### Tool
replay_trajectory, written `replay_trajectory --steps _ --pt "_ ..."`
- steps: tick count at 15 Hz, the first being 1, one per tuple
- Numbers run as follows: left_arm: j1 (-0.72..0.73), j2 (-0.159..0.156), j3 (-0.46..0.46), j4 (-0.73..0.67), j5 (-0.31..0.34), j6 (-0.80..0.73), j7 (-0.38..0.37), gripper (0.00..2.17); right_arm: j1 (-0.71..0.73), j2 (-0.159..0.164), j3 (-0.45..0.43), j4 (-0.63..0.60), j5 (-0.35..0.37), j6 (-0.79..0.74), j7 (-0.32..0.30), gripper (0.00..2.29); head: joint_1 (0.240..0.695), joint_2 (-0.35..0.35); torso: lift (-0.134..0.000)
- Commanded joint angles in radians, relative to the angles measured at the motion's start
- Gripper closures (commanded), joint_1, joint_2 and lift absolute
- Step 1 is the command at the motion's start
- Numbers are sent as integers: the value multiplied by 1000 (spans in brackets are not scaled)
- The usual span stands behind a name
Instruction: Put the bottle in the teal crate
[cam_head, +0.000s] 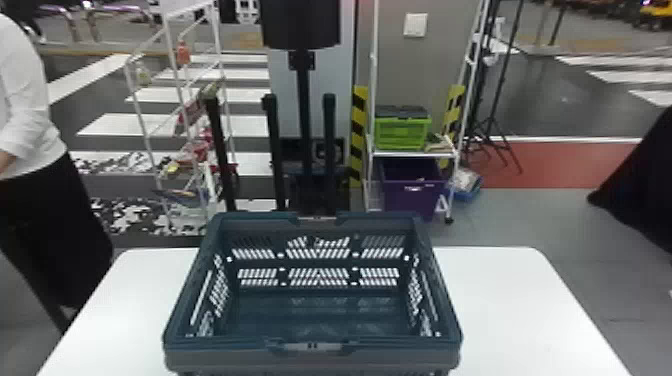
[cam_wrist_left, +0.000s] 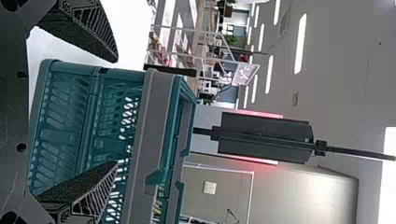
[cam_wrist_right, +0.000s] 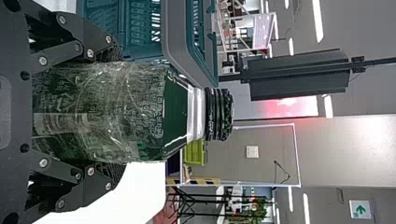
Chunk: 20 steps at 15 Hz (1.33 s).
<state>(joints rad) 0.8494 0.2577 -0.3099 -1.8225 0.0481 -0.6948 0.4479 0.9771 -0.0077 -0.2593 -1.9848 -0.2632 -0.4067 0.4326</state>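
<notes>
Across the grey floor at the far right, a white shelf rack carried a lidded lime-green box above a purple bin. On the near side was a white table, with the teal crate sitting upright on it, its top open and nothing inside. The right gripper had the bottle pinched between its fingers, one on either side of the body. The bottle was green, upright with its neck uppermost, outside the crate and on its near side. The left gripper was also near the crate, its fingers spread well apart with nothing between them.
</notes>
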Motion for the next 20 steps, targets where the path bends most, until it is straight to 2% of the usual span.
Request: replay_trajectory --steps 1,10,13,18,20 --pt "-3 0 0 0 1 4 0 100 -3 9 0 1 1 4 0 2159 499 0 0" --pt "-12 2 3 0 9 16 0 100 -11 9 0 -5 7 13 0 2159 499 0 0" --pt "-12 2 3 0 9 16 0 100 -17 9 -1 -60 19 35 9 2159 499 0 0" --pt "-3 8 6 3 10 13 0 100 -78 9 6 -233 18 283 9 2159 499 0 0" --pt "2 9 8 -1 10 13 0 100 -127 9 20 -313 21 434 8 2159 499 0 0"
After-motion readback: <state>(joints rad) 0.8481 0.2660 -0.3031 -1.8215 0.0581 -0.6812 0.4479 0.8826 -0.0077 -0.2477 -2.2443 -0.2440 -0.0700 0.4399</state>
